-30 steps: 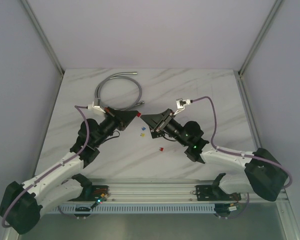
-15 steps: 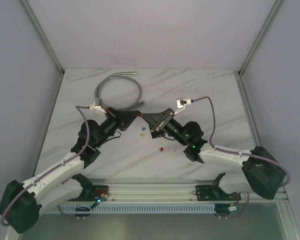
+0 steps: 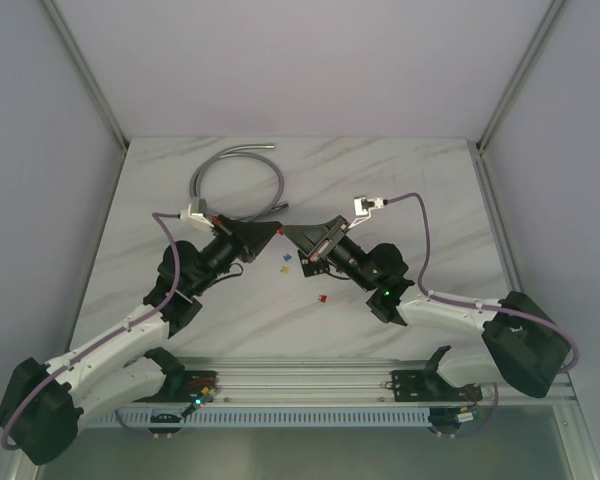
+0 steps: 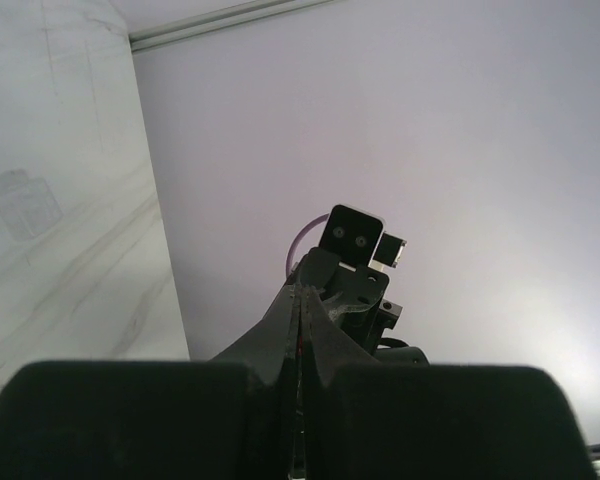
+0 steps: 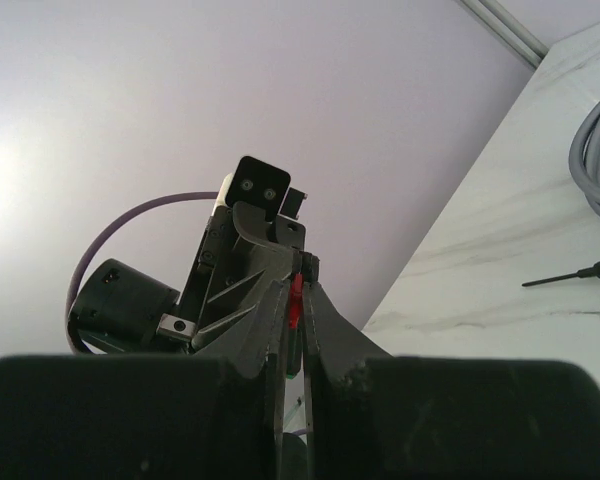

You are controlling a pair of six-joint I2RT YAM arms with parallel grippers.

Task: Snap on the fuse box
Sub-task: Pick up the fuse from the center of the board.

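Note:
My two grippers meet tip to tip above the middle of the table. My left gripper (image 3: 276,229) is shut on a tiny red fuse (image 5: 295,298), which shows as a thin red sliver between its jaws in the left wrist view (image 4: 300,292). My right gripper (image 3: 287,233) is shut on the same fuse. The fuse box lies on the table. The red fuse reaches down between the right fingertips (image 5: 298,285).
Loose fuses lie on the marble below the grippers: yellow (image 3: 287,257), blue (image 3: 284,268) and red (image 3: 322,297). A coiled grey cable (image 3: 236,176) lies at the back left. A thin dark tool (image 5: 580,272) lies near it. A small clear cover (image 4: 22,203) sits on the table.
The two grippers have closed the small gap between them. The left one moved slightly right and up, and the tips now touch. The right one has just closed on the fuse, and the left one stays shut.

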